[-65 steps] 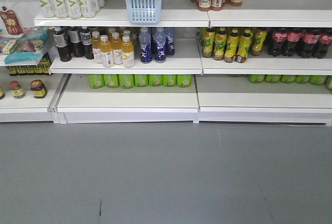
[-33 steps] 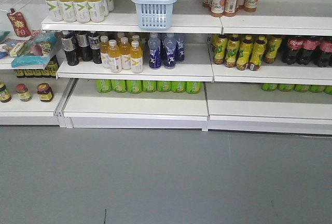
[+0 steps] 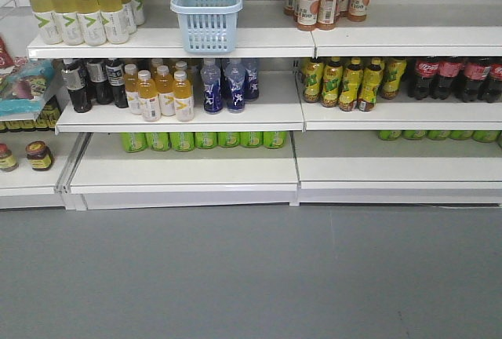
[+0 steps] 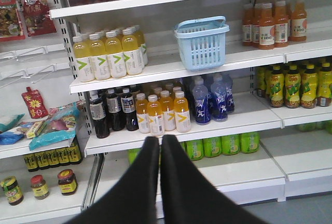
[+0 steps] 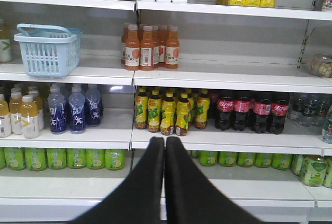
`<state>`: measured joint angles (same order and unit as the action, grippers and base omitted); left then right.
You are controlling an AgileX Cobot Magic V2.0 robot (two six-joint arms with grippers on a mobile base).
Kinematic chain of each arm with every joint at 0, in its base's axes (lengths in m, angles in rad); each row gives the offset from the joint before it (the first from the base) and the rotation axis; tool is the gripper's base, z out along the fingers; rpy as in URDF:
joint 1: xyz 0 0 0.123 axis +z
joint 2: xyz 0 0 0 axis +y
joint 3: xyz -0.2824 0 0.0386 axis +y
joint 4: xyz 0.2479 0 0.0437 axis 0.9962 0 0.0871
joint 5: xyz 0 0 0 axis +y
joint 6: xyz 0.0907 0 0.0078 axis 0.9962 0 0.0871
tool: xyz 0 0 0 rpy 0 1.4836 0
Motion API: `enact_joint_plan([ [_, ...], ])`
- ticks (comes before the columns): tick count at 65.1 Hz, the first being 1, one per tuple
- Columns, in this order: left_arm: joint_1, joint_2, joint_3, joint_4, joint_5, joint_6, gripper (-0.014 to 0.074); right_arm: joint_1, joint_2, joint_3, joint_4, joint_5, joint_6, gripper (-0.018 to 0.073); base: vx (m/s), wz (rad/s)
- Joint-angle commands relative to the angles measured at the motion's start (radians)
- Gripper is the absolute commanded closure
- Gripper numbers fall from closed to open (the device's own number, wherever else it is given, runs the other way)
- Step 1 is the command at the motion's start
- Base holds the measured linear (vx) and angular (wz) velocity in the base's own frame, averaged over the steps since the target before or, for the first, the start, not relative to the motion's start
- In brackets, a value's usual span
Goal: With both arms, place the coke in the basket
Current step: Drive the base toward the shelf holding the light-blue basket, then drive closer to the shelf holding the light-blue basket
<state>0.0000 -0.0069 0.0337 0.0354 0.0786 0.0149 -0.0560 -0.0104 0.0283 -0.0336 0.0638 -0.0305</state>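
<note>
Upstairs, slotted light-blue plastic basket (image 3: pixel 205 31).

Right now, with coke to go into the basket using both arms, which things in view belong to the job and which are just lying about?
Job: basket, left fingers, right fingers, cola bottles.
Lying about: yellow bottles, blue bottles, green cans, jars.
</note>
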Motion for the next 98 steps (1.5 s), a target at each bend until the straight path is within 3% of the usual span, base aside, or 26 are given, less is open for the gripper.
enact_joint_plan([
  [1, -0.002, -0.018, -0.001, -0.003, -0.071, -0.006, 0.0603, -0.005, -0.018, 0.011, -0.004, -0.071, -0.005, 0.0568, 0.10, -0.04],
  [98, -0.002, -0.018, -0.001, -0.003, -0.071, -0.006, 0.0603, -0.005, -0.018, 0.011, -0.004, -0.071, -0.005, 0.0568, 0.14, 0.00],
])
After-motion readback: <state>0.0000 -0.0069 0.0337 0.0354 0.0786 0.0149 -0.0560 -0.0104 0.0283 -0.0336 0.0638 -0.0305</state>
